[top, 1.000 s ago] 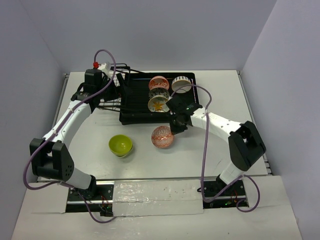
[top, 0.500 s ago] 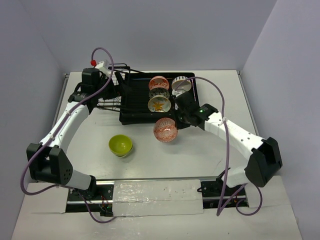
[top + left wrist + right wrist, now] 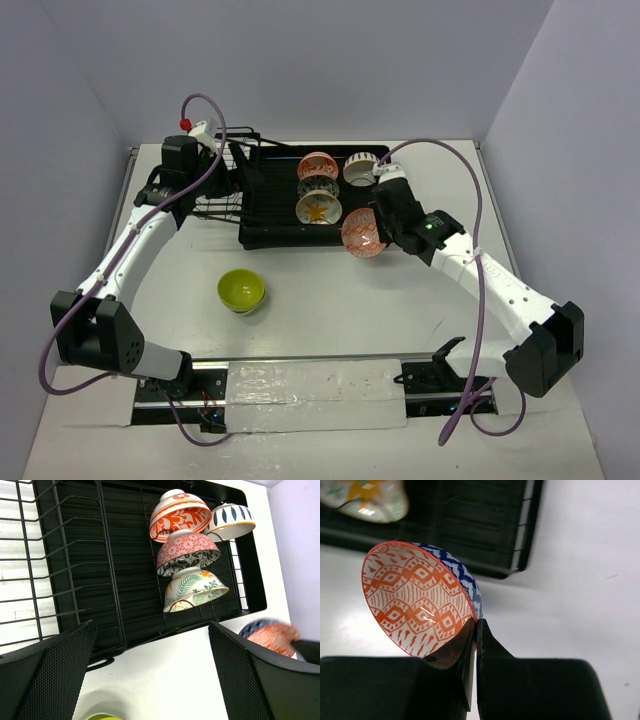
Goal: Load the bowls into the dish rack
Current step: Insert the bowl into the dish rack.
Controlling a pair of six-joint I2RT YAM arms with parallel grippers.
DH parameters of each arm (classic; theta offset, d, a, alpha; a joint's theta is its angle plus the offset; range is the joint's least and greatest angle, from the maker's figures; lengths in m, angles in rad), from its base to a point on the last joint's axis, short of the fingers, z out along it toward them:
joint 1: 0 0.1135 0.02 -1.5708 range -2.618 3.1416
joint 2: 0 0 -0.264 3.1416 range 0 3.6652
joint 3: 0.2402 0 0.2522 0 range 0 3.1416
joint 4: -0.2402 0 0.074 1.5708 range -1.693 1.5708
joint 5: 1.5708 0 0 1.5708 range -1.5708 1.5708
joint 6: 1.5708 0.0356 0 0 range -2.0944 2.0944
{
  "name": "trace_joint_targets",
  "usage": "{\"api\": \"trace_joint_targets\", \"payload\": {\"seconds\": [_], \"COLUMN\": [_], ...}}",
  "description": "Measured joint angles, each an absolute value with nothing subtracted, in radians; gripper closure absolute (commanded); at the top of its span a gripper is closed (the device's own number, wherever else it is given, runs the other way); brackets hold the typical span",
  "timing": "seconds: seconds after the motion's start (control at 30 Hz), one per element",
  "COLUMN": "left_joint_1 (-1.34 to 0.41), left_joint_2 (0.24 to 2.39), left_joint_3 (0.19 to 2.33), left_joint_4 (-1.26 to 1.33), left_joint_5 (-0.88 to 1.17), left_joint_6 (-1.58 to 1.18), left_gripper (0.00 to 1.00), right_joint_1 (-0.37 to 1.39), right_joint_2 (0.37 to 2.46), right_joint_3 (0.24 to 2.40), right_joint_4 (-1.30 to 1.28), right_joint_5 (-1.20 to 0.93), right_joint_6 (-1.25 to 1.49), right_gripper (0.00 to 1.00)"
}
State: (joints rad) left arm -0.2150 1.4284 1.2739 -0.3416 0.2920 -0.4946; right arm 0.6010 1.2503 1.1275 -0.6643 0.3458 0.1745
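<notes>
step: loading red-orange bowl (image 3: pixel 362 235); airborne at 4 o'clock corner of dish rack (image 3: pixel 270 205).
right gripper (image 3: pixel 476 625): clenched on bowl rim.
left gripper (image 3: pixel 150 630): released, empty, rack's 9 o'clock.
next: tilt bowl into free slot, probably right row.
pending: lime bowl (image 3: pixel 241 290), rack's 7 o'clock.

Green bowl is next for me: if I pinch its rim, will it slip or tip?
The lime green bowl looks rigid and glossy, so a rim pinch may slip. Standing upright, it would probably slide rather than roll if nudged. The right gripper holds the red-orange bowl by its rim alone, suggesting such bowls are light.
</notes>
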Motion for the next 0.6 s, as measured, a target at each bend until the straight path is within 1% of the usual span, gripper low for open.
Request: {"api": "trace_joint_targets", "payload": {"seconds": [0.1,0.27,0.6], "left_joint_1": [-0.217,-0.217,-0.217], "left_joint_2": [1.428,1.417,1.402], "left_joint_3": [1.273,1.261,1.247], "left_joint_4": [-0.342,-0.342,-0.342], "left_joint_5": [0.292,0.290,0.263], "left_joint_6": [-0.495,-0.493,-0.490], "left_gripper": [0.01,0.01,0.01], "right_joint_1": [0.566,0.511,0.453], "right_joint_2": [1.237,1.219,1.264], "right_joint_3": [1.126,1.125,1.102], "right_joint_4": [-0.638,-0.517,-0.262], "right_joint_5": [0.405,0.453,0.427], "right_joint_6": [0.151,0.088,-0.092], "right_gripper": [1.00,1.00,1.00]}}
